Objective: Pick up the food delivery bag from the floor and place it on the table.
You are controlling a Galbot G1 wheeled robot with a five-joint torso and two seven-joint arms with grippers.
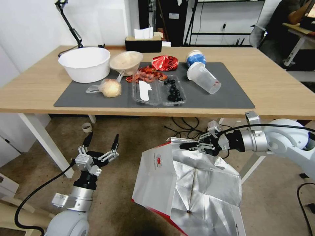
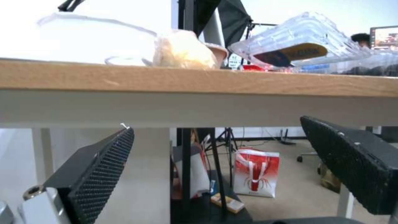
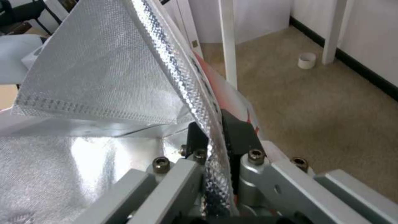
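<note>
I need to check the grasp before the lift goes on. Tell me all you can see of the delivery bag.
The bag is a big boxy white bag, its mouth open so the crinkled silver foil lining shows. A small round red logo sits on its white side and a red band edges its base. It hangs tilted in front of the table, below the tabletop. The right end effector is shut on its upper rim, the foil wall pinched between the fingers.

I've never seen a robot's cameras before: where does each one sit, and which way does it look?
Head view: up high, looking down at the long light-wood table; both arms show.
Left wrist view: low, facing the table's edge; left end effector open.
Right wrist view: along the right end effector, shut on the boxy white foil-lined delivery bag.
Shared: head and right wrist views show the bag gripped.
</note>
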